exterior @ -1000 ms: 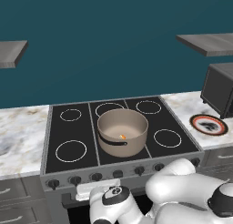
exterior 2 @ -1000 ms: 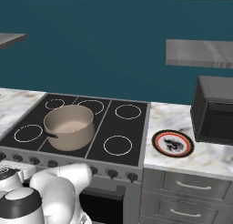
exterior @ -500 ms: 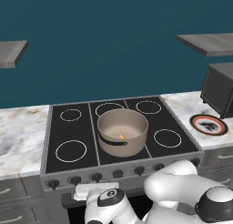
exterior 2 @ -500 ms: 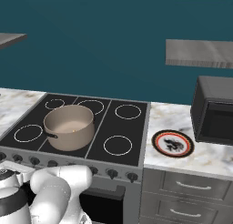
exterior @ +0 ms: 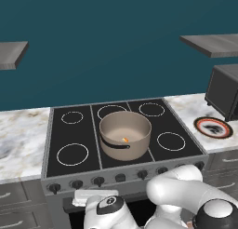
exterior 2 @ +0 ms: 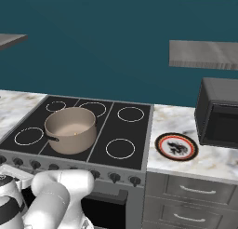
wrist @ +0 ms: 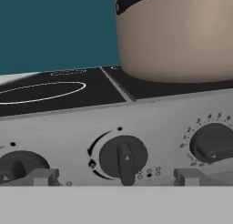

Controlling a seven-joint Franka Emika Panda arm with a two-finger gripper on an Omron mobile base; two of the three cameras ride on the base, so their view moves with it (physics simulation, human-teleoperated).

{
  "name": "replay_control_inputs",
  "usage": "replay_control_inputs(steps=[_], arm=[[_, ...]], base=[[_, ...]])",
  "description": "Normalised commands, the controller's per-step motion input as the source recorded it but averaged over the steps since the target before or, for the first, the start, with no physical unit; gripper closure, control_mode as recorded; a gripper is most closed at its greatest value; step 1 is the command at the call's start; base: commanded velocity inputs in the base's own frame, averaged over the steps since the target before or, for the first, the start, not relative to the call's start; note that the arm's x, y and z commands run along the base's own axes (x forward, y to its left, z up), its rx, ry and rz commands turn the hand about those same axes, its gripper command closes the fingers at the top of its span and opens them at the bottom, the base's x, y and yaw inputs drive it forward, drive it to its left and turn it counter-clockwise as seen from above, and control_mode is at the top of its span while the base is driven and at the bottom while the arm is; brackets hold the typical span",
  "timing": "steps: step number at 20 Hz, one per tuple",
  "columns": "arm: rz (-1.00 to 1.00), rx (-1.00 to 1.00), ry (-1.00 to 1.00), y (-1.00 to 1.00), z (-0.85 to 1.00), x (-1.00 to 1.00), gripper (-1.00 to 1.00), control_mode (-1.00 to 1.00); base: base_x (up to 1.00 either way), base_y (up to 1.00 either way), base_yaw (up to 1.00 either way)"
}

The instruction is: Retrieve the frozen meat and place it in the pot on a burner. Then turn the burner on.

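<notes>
On the black stove's middle burner, the orange-yellow frozen meat (exterior: 125,140) lies inside the beige-tan pot (exterior: 125,135); released claw (wrist: 116,177) faces a dark control knob (wrist: 123,157), burner apparently not yet lit.

Tan pot (exterior 2: 70,129) sits on the stove (exterior 2: 135,130) — plate (exterior 2: 176,146) beside it
</notes>
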Motion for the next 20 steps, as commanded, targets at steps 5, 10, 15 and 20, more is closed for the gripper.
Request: replay_control_inputs(steps=[5, 10, 15, 20], arm=[[0.00, -0.02, -0.07, 0.00, -0.13, 0.04, -1.00, -1.00], [0.01, 0.00, -0.10, 0.00, -0.08, 0.13, -1.00, -1.00], [0.00, 0.00, -0.01, 0.00, -0.05, 0.17, -1.00, -1.00], [0.01, 0.00, 0.00, -0.01, -0.03, 0.19, -1.00, -1.00]], base=[[0.00, 0.00, 0.00], [0.00, 0.00, 0.00], [0.00, 0.00, 0.00], [0.00, 0.00, 0.00]])
